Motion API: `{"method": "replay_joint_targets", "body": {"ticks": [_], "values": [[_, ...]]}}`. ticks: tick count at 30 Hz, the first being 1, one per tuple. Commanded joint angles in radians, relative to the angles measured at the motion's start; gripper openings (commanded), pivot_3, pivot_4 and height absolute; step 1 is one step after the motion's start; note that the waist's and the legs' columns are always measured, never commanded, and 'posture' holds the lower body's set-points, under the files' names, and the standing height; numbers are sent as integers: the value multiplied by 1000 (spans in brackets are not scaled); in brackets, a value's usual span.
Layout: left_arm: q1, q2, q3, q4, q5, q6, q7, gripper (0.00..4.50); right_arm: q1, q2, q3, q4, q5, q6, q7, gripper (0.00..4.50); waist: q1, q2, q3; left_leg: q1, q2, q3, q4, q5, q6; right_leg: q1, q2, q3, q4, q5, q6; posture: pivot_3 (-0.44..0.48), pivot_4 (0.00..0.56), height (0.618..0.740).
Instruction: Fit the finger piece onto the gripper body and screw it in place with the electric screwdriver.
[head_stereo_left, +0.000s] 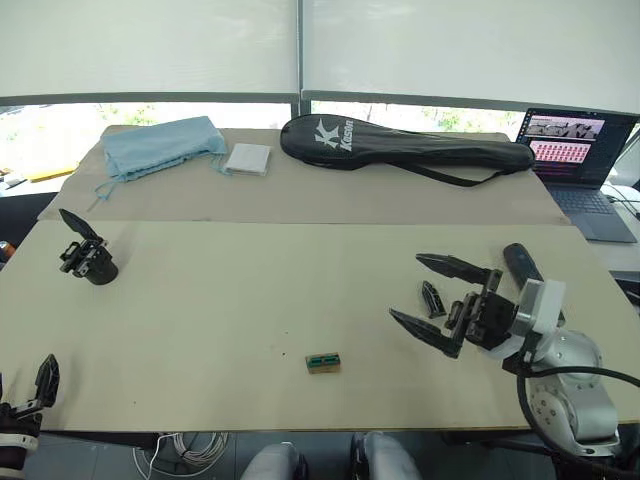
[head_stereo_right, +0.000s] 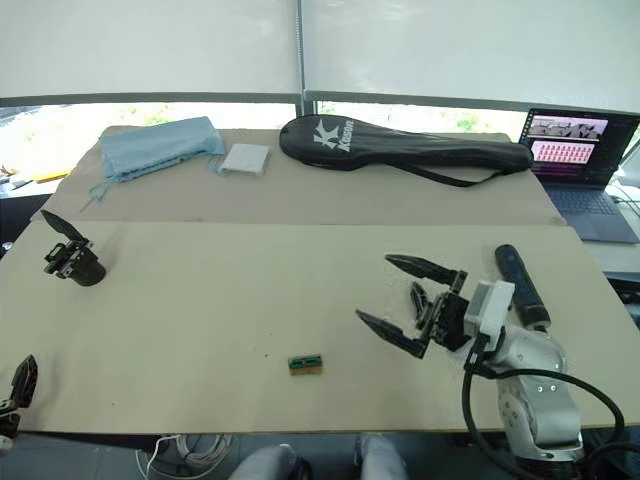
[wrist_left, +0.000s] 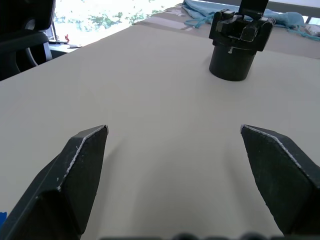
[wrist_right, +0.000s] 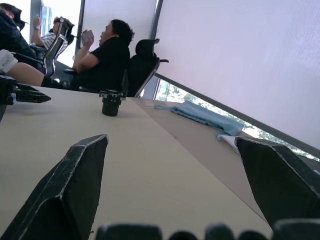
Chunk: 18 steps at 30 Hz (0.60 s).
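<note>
From my head camera: my right claw (head_stereo_left: 434, 297) hovers well above the pale beige table (head_stereo_left: 250, 300), its two black fingers spread wide and holding nothing. The small black tapered finger piece (head_stereo_left: 431, 298) lies on the table in the gap between those fingers. The thick black matte electric screwdriver (head_stereo_right: 520, 284) lies just behind that claw, beside my wrist. A small green-and-tan box (head_stereo_left: 323, 362) sits on the table to the claw's left, nearer me. The chunky black gripper body (head_stereo_left: 87, 255), one pointed finger sticking up, stands far across the table, ahead of my left claw (head_stereo_left: 45, 382) at the near edge. A long black racket bag (head_stereo_left: 400, 147), a folded light-blue cloth (head_stereo_left: 160, 146) and an open laptop (head_stereo_left: 575, 150) line the far side.

From my left wrist: the claw's fingers (wrist_left: 82, 165) are spread apart, empty, with the gripper body (wrist_left: 237, 42) upright ahead and to the right.

From my right wrist: the fingers (wrist_right: 75, 185) stand wide apart; the gripper body (wrist_right: 111, 102) is far off, seated people (wrist_right: 102, 57) beyond.
</note>
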Motion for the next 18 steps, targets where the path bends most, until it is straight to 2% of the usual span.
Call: {"method": "replay_joint_targets", "body": {"ticks": [1,7,13,18], "values": [[-30,42,-22,-45,22,8,34,4500,-12,-17,-6,-36,13,-16,3,4473,0,0,0,0,0,0,0,0,0,0,0,0,0,0,0,0,150,740],[-202,135,-134,20,173,60,179,4500,-24,-24,11,-16,29,2,17,4473,4,0,0,1,0,0,0,1,-2,0,1,0,1,0,-1,0,150,740],[-387,168,-253,165,283,84,256,4500,-16,-22,21,-15,24,-5,10,4473,-11,0,0,2,-1,0,0,1,-2,0,5,-1,1,0,-1,0,150,740],[-498,179,-291,302,330,50,302,4500,10,-23,3,-9,22,-29,16,4473,-14,0,0,2,1,0,0,3,-5,0,10,-3,1,0,-1,0,150,740]]}}
